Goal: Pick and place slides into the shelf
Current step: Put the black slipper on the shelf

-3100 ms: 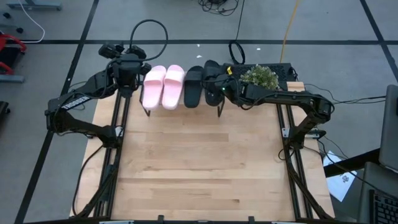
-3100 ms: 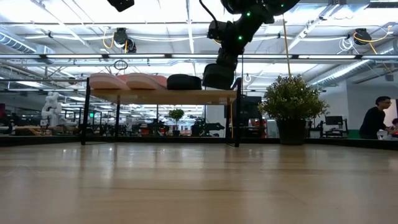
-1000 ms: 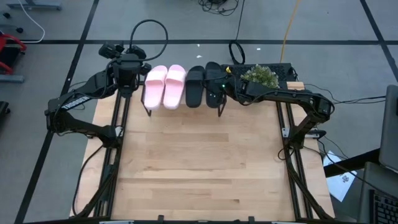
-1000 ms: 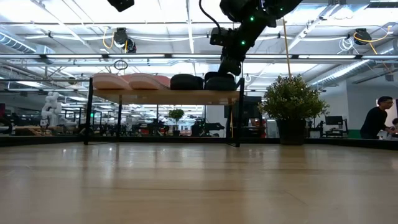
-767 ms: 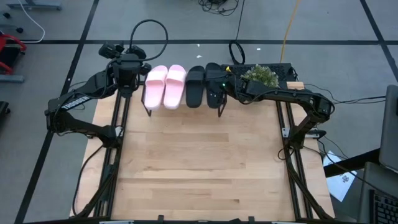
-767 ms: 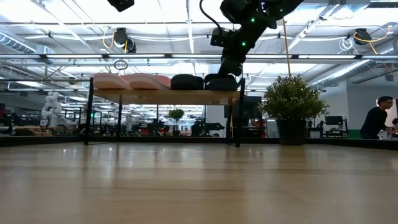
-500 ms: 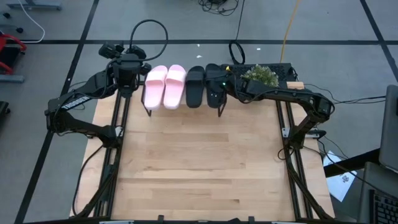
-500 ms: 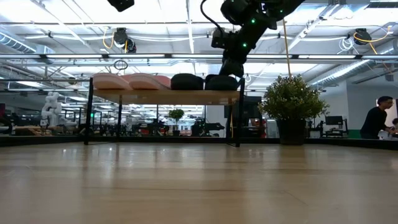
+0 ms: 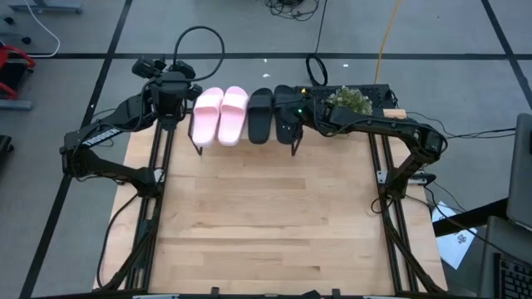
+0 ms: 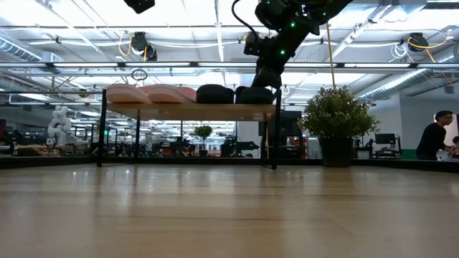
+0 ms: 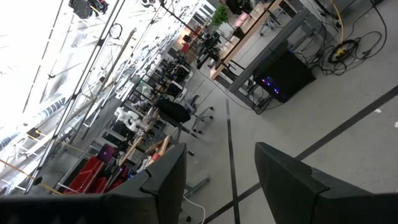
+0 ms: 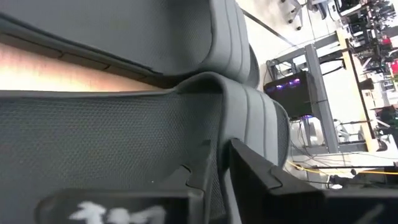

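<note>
The shelf [image 10: 190, 111] stands at the table's far edge. Two pale pink slides [image 9: 219, 115] lie on its left half. Next to them lies a black slide [image 9: 259, 115]. A second black slide [image 9: 285, 115] lies at the shelf's right end, its sole on the board; it also shows in the low view [image 10: 254, 94]. My right gripper [image 9: 293, 103] is starting to open on this slide from above. My left gripper [image 11: 214, 186] is open and empty, left of the shelf, pointing past the table's far edge. My right gripper is loosening its hold on the right black slide's side rim [image 12: 200, 169] between its two fingers, beside the strap [image 12: 249, 118]. The fingers [image 12: 267, 180] come slanting down from the table's right. The slide lies flat on the shelf, next to the other black slide.
A potted plant [image 9: 347, 101] stands at the table's far right, close behind my right arm. The wooden tabletop [image 9: 266, 216] spreads in front of the shelf. A person [image 10: 434, 140] sits far off in the room, at the right.
About three seconds ago my right gripper held the black slide tipped at the shelf's front right corner. It has lowered it onto the board. In the last second the slide has lain flat there and the gripper has barely moved.
</note>
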